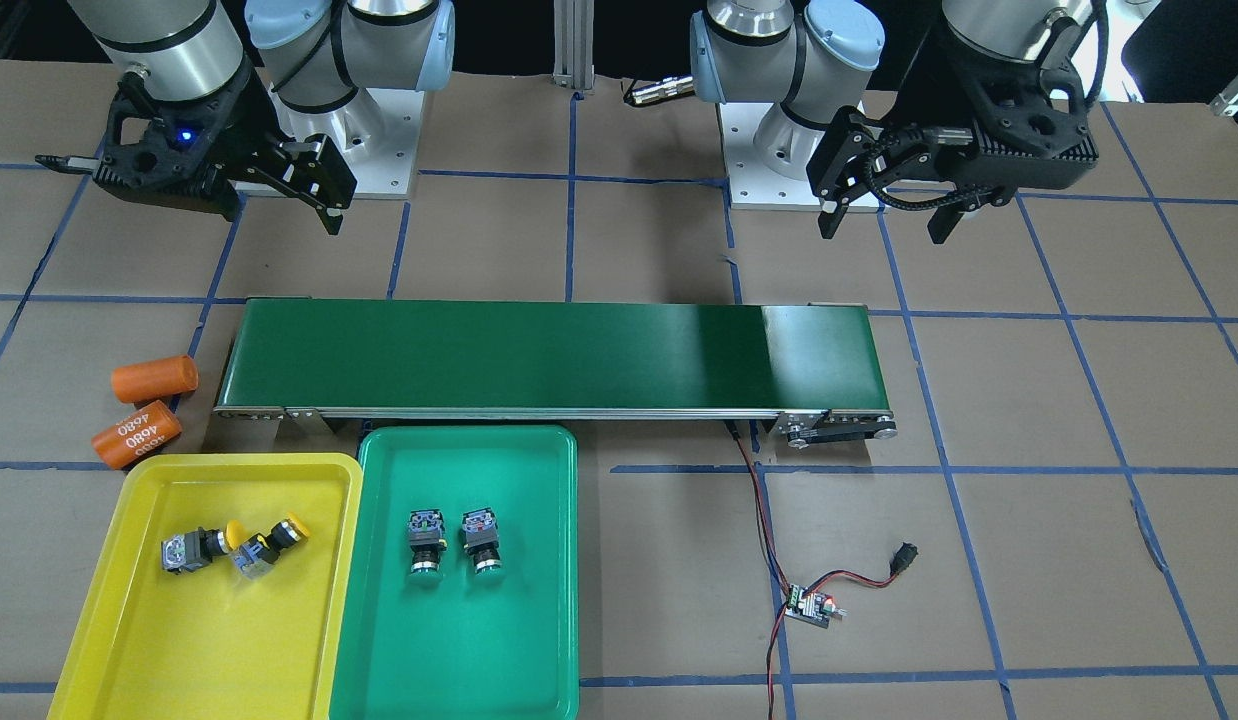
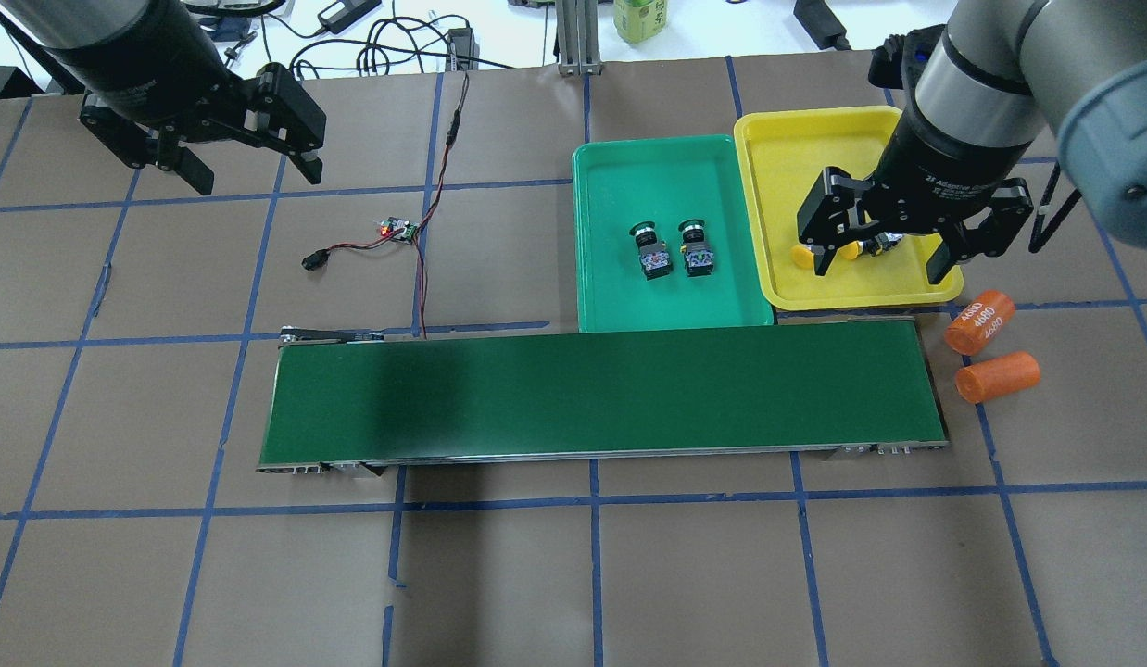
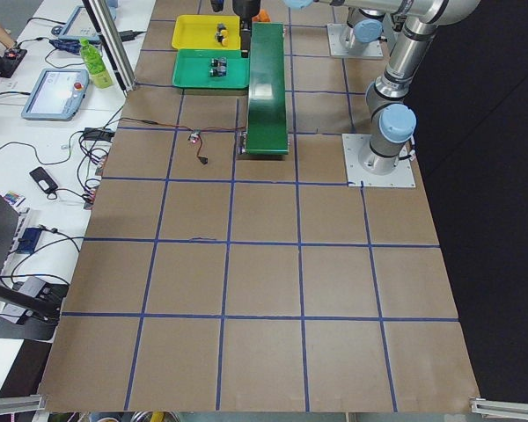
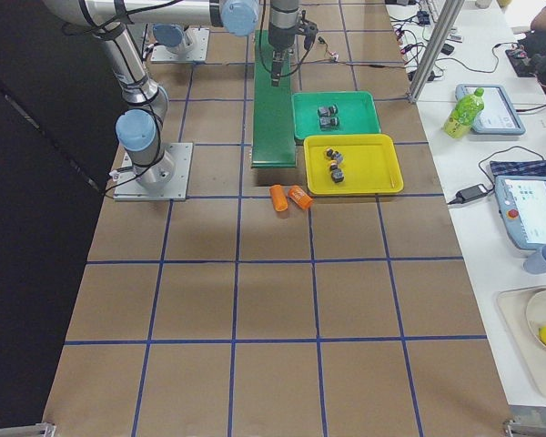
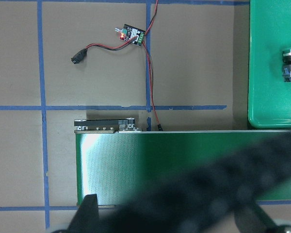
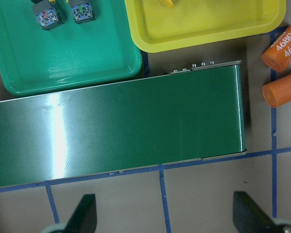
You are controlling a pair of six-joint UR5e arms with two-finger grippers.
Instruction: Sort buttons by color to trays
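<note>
- So, by the look of it the sorting is finished: you have no button left on the conveyor belt or on the bare table.
- Taking the overhead view as your clock, the green tray sits at 1 o'clock from the table's middle, close against the belt's far edge. The yellow tray lies just beside it at its 3 o'clock.
- The two green buttons lie side by side in the green tray, caps towards 12 o'clock, close but apart.
- The two yellow buttons lie tipped on their sides in the yellow tray, very near each other; whether they touch, you cannot tell.
- The right gripper hangs high with its jaws wide apart and nothing between them. It partly hides the yellow buttons from overhead.
- The left gripper hangs at 10 o'clock, well away from both trays, likewise spread and empty.
- Two orange cylinders lie off the belt's 3 o'clock end. They are not buttons, so leave them.
- For the next move I would ask nothing more than a check that each colour matches its tray, which it seems to. Then hold both arms clear.
</note>
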